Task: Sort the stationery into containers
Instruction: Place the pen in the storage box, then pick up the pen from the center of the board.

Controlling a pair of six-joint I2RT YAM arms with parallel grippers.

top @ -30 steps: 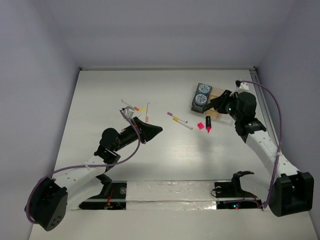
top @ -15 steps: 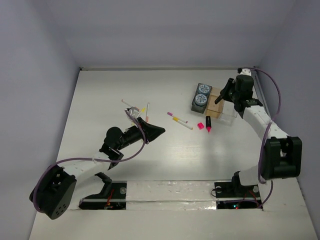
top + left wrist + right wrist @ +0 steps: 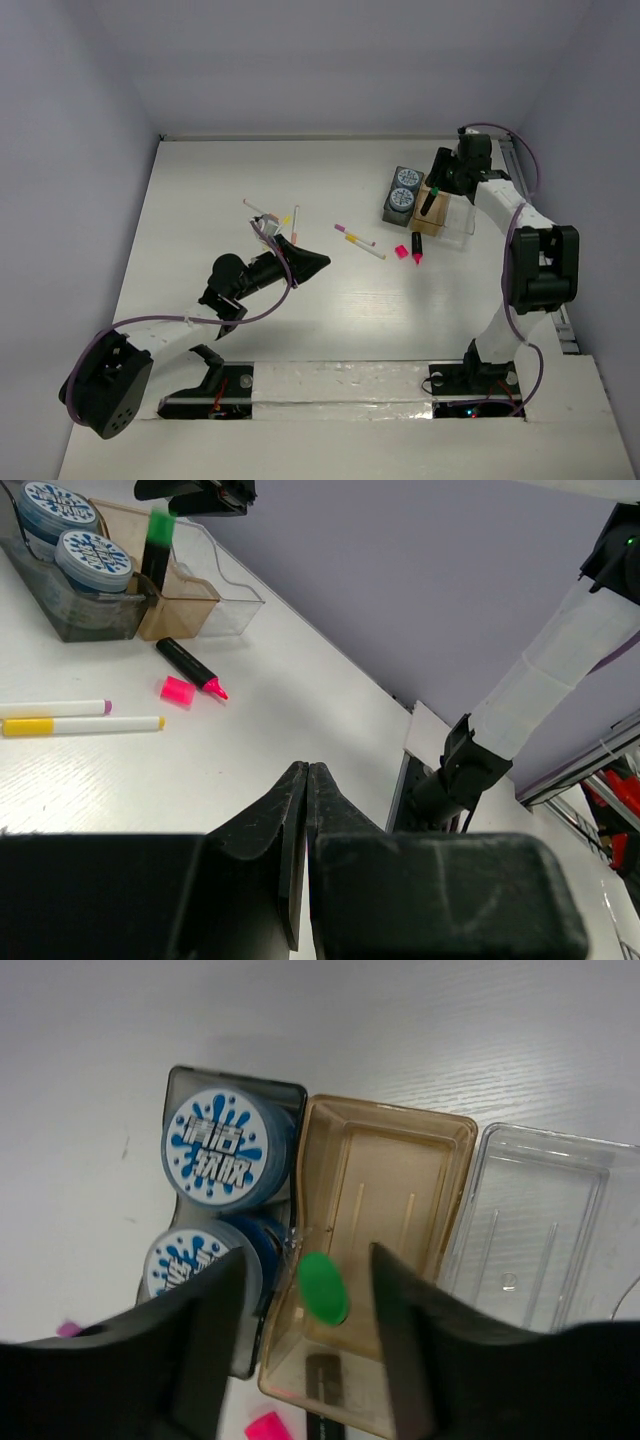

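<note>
A black marker with a green cap (image 3: 322, 1287) stands tilted in the tan compartment (image 3: 390, 1110) of the clear tray (image 3: 455, 222). My right gripper (image 3: 303, 1252) hangs over it, open, with both fingers apart from the cap. Two blue-patterned canisters (image 3: 218, 1146) fill the dark section. A pink marker (image 3: 416, 250) and its pink cap (image 3: 401, 251) lie just in front of the tray. Two white pens (image 3: 360, 241) lie left of them, and several more pens (image 3: 270, 214) lie further left. My left gripper (image 3: 312, 262) is shut and holds nothing, its fingers (image 3: 295, 780) pressed together.
The tray's clear compartment (image 3: 540, 1230) holds nothing. The white side walls and a rail (image 3: 515, 160) stand close behind the tray on the right. Both arm bases sit on the taped strip (image 3: 340, 385) at the near edge.
My right gripper has swung back over the tray and opened, letting go of the green-capped marker, which now stands in the tan compartment. The left arm shifted only slightly.
</note>
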